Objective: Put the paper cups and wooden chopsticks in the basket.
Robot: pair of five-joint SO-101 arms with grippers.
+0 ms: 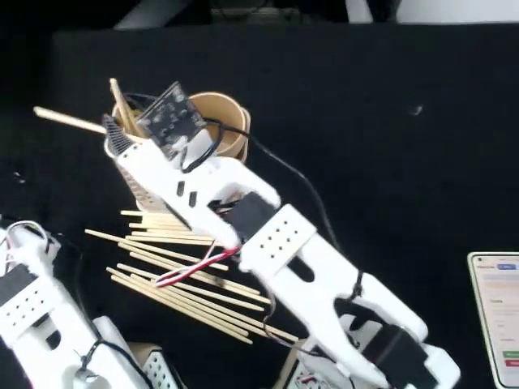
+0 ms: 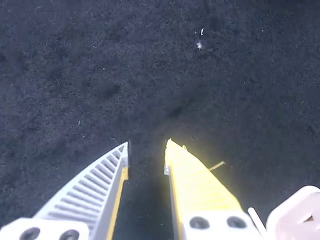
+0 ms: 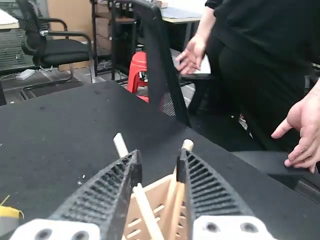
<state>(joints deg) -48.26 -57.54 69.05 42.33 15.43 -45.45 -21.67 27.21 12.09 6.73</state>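
Several wooden chopsticks point(image 1: 182, 279) lie in a loose pile on the black table in front of the basket. A brown round paper cup point(image 1: 223, 117) sits at the back left, half hidden by the right arm. My right gripper point(image 1: 122, 130) hangs beside the cup. In the right wrist view the right gripper point(image 3: 158, 155) is open over the slatted basket point(image 3: 150, 212), with two chopsticks point(image 3: 121, 144) standing up between its fingers. Another chopstick point(image 1: 69, 120) sticks out to the left. My left gripper point(image 2: 147, 145) is open over bare black cloth, nothing between its fingers.
The left arm point(image 1: 32, 304) stays low at the front left corner. A phone point(image 1: 495, 316) lies at the right edge. The right arm's cables point(image 1: 195, 263) hang over the chopstick pile. The black cloth stretches bare across the back right.
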